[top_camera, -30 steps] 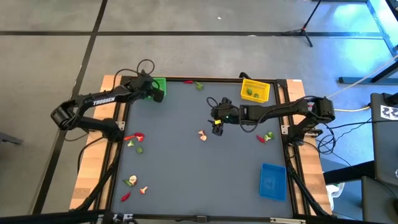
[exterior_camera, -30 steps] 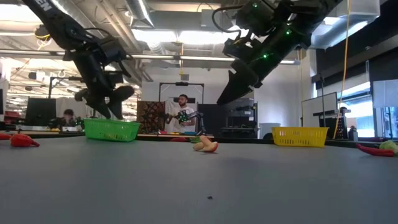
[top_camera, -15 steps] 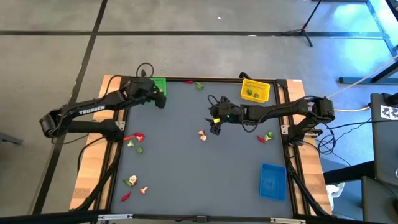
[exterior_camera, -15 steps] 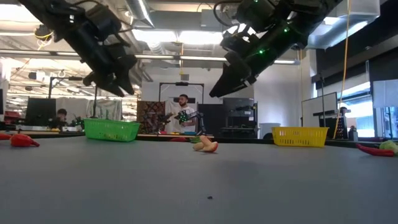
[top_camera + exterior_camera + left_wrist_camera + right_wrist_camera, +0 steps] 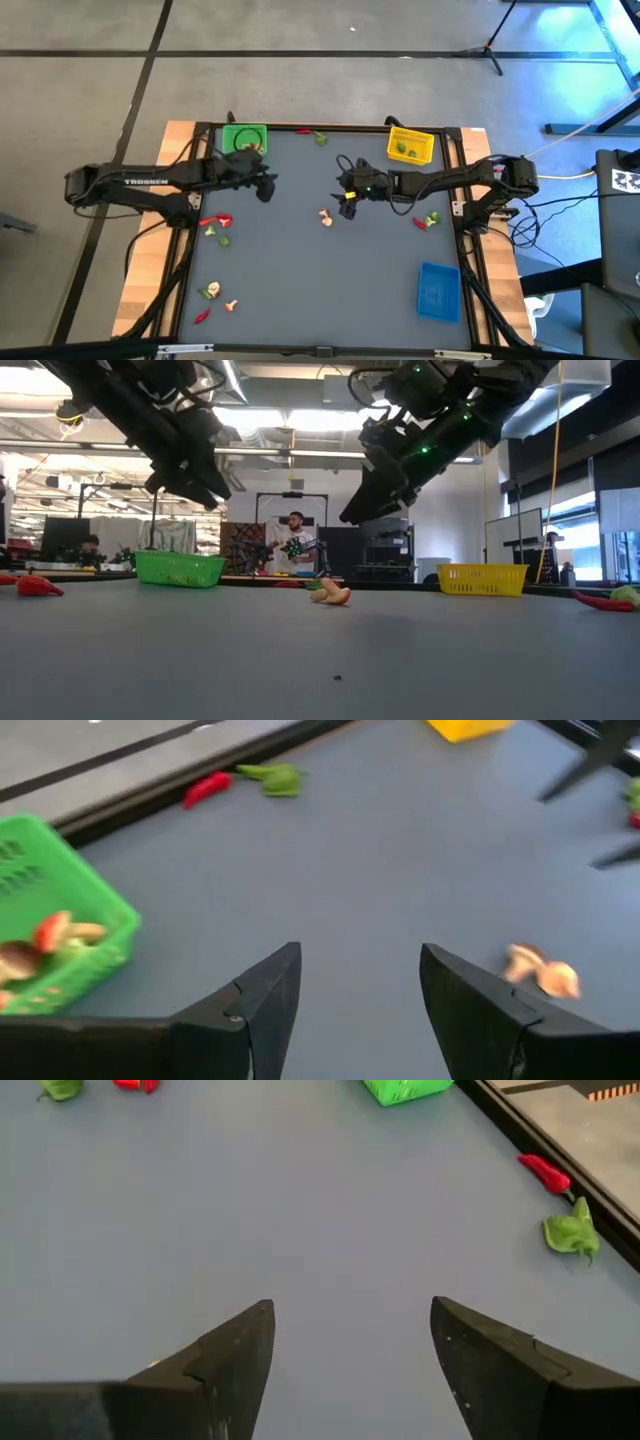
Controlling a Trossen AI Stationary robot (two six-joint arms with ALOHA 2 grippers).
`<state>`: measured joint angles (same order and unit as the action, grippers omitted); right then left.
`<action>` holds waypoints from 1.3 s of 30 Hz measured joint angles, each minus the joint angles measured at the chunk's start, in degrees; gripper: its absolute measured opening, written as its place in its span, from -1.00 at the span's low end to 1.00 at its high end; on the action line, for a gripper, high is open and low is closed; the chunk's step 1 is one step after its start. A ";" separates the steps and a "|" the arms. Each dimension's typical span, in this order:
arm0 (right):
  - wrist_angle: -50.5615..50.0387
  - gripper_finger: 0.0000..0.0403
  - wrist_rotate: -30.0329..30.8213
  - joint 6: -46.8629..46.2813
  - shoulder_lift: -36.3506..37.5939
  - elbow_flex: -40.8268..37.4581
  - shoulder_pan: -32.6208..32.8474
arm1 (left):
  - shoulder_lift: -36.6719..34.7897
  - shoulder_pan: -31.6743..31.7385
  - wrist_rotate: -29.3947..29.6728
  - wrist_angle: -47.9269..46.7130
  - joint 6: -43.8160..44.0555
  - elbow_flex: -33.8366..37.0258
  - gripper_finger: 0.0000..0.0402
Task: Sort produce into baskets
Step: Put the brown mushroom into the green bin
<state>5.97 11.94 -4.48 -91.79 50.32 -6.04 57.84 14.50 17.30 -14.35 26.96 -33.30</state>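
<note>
Now the left gripper (image 5: 264,188) hangs over bare mat, fingers (image 5: 268,998) spread with nothing between them, just out from the green basket (image 5: 243,137) at the far left corner. That basket has mushroom and red pieces in it. Over to the right gripper (image 5: 348,205): jaws wide apart too, empty, poised above the middle of the table, close beside two mushroom (image 5: 325,216) pieces lying together on the mat. Beyond it, the yellow basket (image 5: 411,145) sits at the far right corner with green pieces inside, and the blue basket (image 5: 438,291) lies near the right front. A red chili (image 5: 303,131) and a green piece (image 5: 320,138) rest at the far edge between the two far baskets. More produce lies loose along the left side, and a red-and-green pair (image 5: 426,220) by the right rail.
</note>
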 joint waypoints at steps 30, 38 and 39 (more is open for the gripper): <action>13.09 0.02 -6.62 -0.89 -12.87 -3.77 9.01 | 0.07 -20.01 8.14 4.81 9.33 0.09 0.00; 15.63 -0.36 -4.98 0.90 -16.25 -3.73 9.01 | 0.07 -22.50 8.11 4.72 10.51 0.09 0.00; 15.46 -0.40 -4.98 0.91 -16.26 -3.73 9.01 | 0.07 -22.73 8.11 4.72 10.53 0.09 0.00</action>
<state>21.43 6.96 -3.57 -108.05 46.59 2.96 57.91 -8.23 25.41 -9.63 37.49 -33.21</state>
